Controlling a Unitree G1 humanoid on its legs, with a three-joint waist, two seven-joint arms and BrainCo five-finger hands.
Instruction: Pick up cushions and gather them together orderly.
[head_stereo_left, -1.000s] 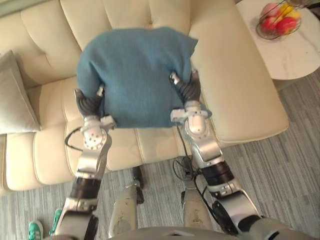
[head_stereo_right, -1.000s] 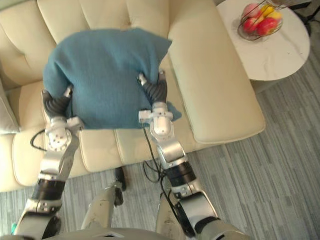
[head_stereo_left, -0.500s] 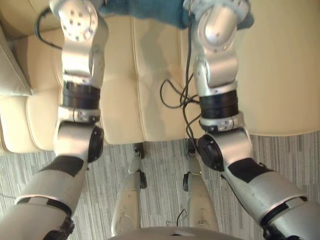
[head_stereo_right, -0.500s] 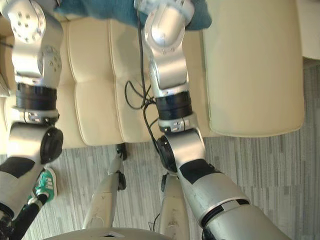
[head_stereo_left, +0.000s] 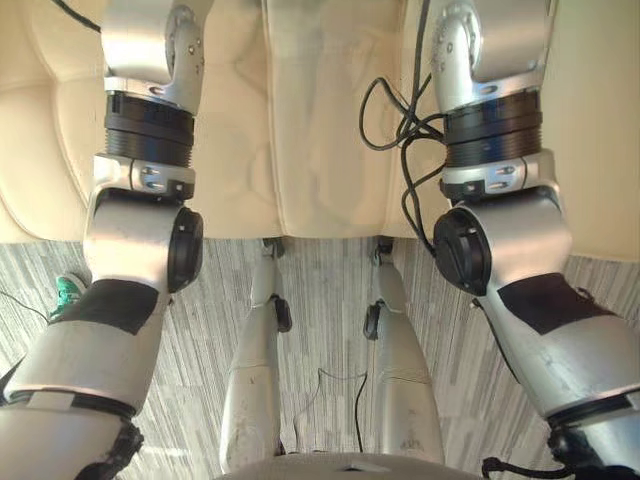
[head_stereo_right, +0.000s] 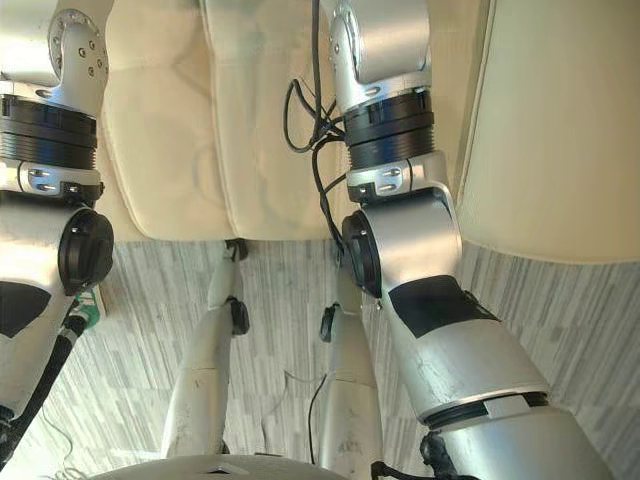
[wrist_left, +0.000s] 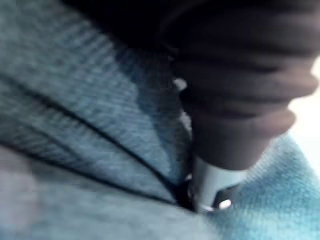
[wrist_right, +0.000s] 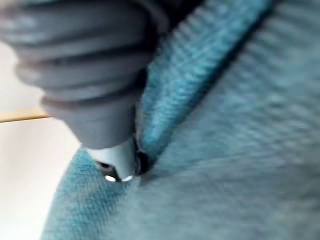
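Setting: cream leather sofa (head_stereo_left: 320, 120) ahead of me, with grey striped floor (head_stereo_left: 320, 300) below its front edge.
Cushion: the blue knitted cushion (wrist_left: 90, 100) is creased and pressed against both my wrists. It is probably carried clear of the seat.
Left hand (wrist_left: 235, 100): sunk into the cloth, so I cannot tell its grip.
Right hand (wrist_right: 85, 65): the same, I cannot tell.
Doing it well: squeeze evenly from both sides and keep the cushion level so it neither twists nor slides out.
Change: a second ago the cushion hung between my hands over the seat. My arms now reach up higher, and my head has tipped towards the floor.
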